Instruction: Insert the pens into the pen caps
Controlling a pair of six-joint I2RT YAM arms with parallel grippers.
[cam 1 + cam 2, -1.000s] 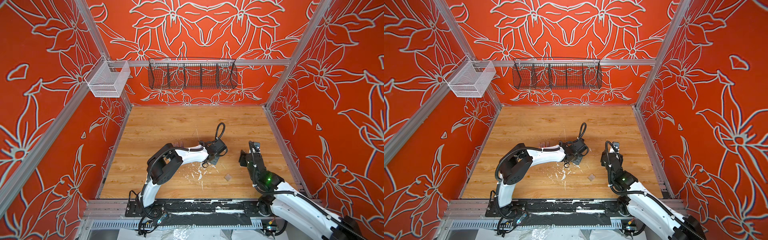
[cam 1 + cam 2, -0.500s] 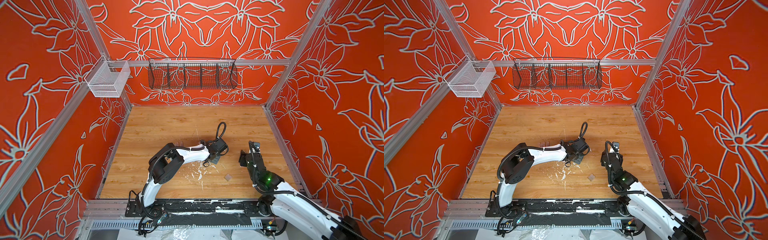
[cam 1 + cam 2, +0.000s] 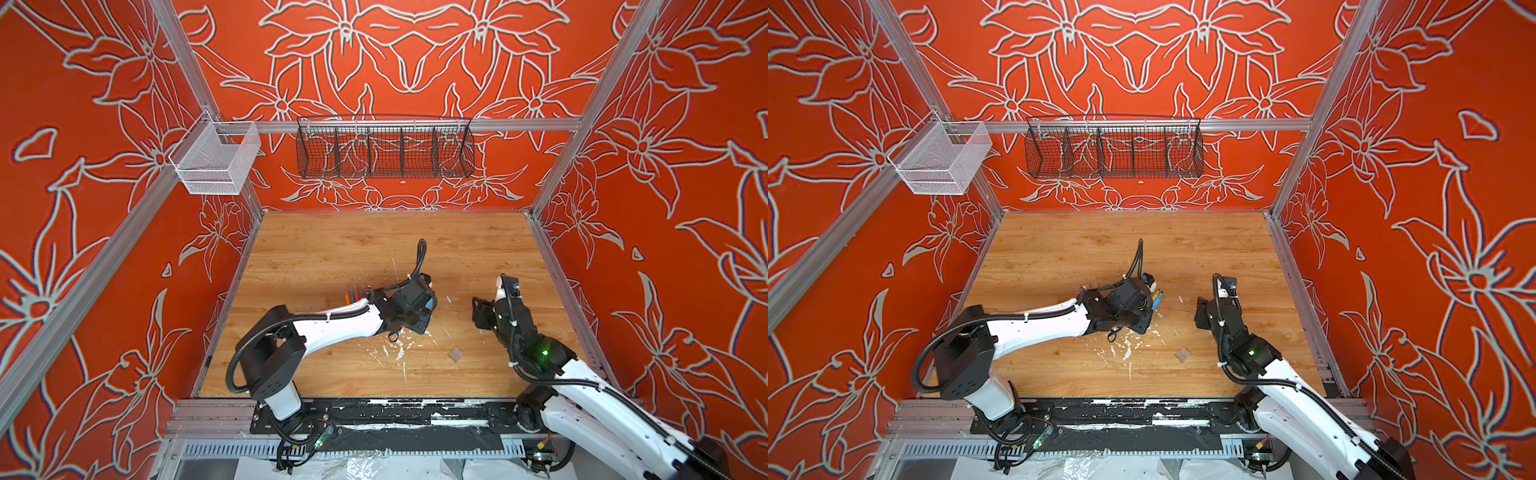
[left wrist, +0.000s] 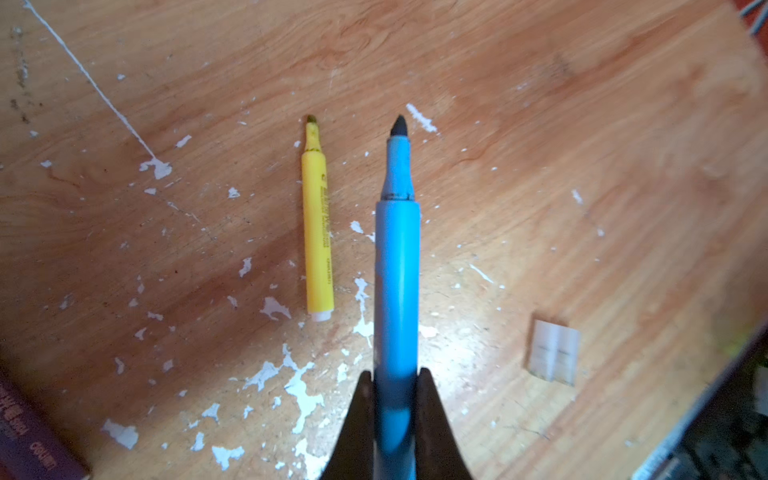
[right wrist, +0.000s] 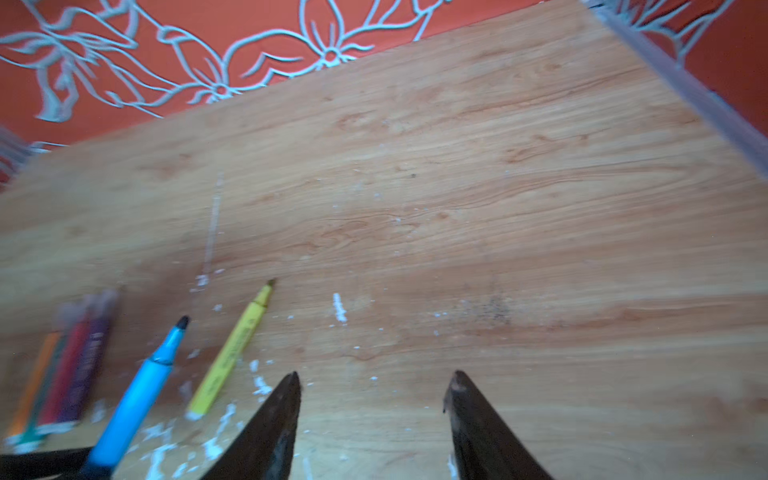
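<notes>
Clear plastic nearest the front of the bench [image 3: 332, 249]: caps [image 4: 555, 357], apparently a pair side by side, lying flat, well apart from every pen. Further in, left fingers [image 4: 361, 415] clamped on the rear of the blue pen [image 4: 397, 270], felt tip bare and pointing away from the wrist, barrel held above the wood. Level with these, right fingers [image 5: 274, 424] parted, gripping nothing, hovering over bare bench. Just beside the blue pen, flat on the wood: yellow pen [image 4: 318, 232], tip also bare. Slightly beyond: four more pens [image 5: 62, 365], orange, green, red and purple, touching in a row; too blurred to say whether capped. Farthest, on the back wall: black wire basket [image 3: 384, 149], not involved.

Judged step in hand: bringing the blue pen to a cap. Recommended: lower the right fingers over one cap, pinch near its closed end, leave the mouth free. Line the blue tip up with the cap's axis before pushing; press straight, never at an angle. Keep the hold on the barrel firm against slipping back. Expect trouble seeing the transparent mouth; approach slowly.
</notes>
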